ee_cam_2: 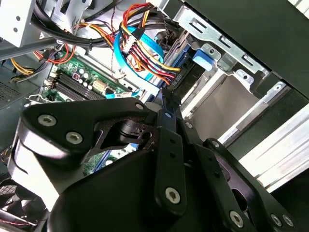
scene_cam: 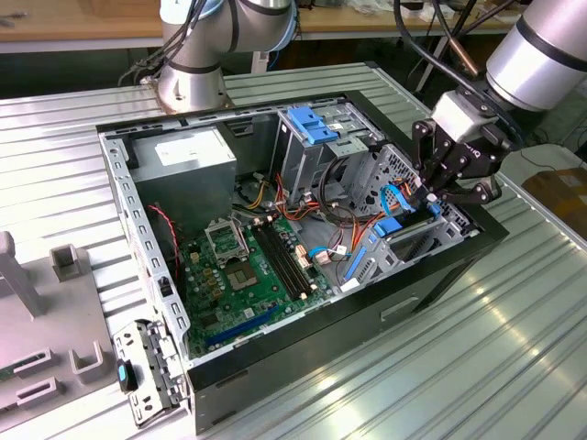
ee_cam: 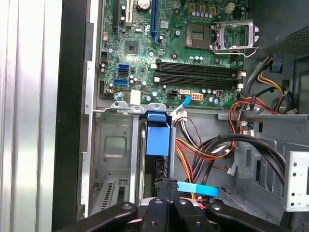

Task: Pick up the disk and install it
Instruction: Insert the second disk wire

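Hovering over drive bay [scene_cam: 417, 240], gripper [scene_cam: 431, 194] jaws together, gripping nothing visible.

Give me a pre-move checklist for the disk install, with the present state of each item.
1. Black gripper over the drive bay at the open grey computer case's front: ok.
2. Flat grey-metal disk with blue plastic rails standing edge-on in the bay slot: ok.
3. Disk fully seated: cannot tell.
4. Fingers' grip on the disk: none.
5. Red, yellow and orange cable bundle apart from the slot: no.
6. Adjacent empty metal bay unobstructed: ok.
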Robot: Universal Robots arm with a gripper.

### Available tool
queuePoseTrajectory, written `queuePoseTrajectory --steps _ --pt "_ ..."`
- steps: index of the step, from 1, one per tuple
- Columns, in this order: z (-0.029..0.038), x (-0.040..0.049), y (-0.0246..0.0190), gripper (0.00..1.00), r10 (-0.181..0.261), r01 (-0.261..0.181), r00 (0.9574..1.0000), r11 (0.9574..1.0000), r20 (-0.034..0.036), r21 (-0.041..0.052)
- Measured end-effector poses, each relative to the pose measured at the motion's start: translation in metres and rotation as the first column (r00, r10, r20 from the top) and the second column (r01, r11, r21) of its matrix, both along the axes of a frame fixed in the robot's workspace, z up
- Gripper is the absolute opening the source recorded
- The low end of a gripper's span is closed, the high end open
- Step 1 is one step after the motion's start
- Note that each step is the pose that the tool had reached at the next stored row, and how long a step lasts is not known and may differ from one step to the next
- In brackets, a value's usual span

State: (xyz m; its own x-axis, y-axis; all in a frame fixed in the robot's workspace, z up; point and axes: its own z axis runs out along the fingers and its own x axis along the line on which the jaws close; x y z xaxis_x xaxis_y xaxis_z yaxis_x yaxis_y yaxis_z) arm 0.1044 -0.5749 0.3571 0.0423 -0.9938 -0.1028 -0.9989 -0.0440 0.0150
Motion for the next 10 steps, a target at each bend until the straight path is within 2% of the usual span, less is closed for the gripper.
queuePoseTrajectory --steps 10 --pt "0.0012 0.0 0.0 0.11 0.0 0.0 1.0 1.0 0.0 -0.0001"
